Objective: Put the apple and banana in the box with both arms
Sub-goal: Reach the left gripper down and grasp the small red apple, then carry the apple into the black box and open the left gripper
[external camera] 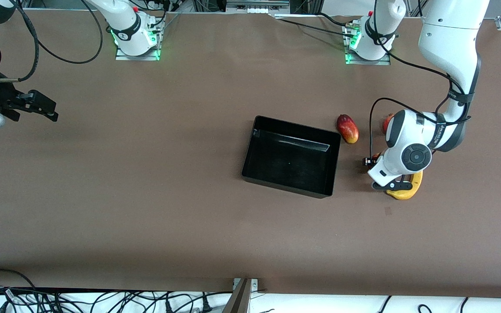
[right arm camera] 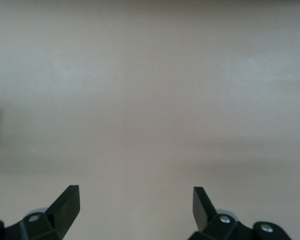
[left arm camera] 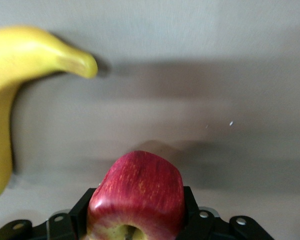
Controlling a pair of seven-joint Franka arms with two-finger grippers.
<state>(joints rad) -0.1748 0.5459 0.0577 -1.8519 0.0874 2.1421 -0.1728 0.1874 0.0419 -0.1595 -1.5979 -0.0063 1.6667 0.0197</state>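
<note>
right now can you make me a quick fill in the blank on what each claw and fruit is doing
1. The left claw is shut on the ____.
2. The right claw is open over bare ____.
3. The black box holds ____ fruit.
4. The yellow fruit beside the left claw is the ____.

Missing words: apple; table; no; banana

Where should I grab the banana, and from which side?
Grip the banana at mid-curve from above, fingers across its narrow width; it lies flat on the table. The left gripper beside it holds the apple; the right gripper, open, waits at the right arm's end.
</note>
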